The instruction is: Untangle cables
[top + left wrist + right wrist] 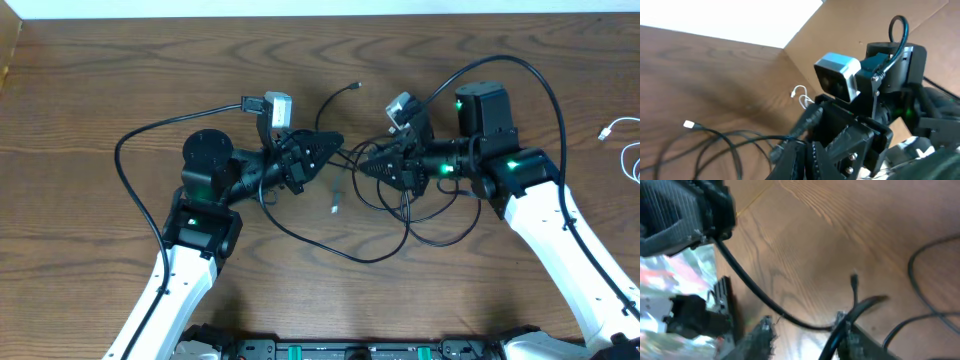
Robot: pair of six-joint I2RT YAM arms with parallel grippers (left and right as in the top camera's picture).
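On the table (90, 80), black cables (365, 259) looped beneath right hand (362, 160), beside left hand (338, 140).

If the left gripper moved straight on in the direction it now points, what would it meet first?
Seen from overhead, the left gripper points right, at the right gripper close ahead. Thin black cables cross the small gap between them, so it would probably touch those first, though their height is unclear.

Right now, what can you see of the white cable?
The white cable is a thin, flexible cord lying on the wooden table at the far right, partly cut off by the frame. A small plug shows at one end; the rest curls loosely. It lies apart from the black cables, touching only the table.
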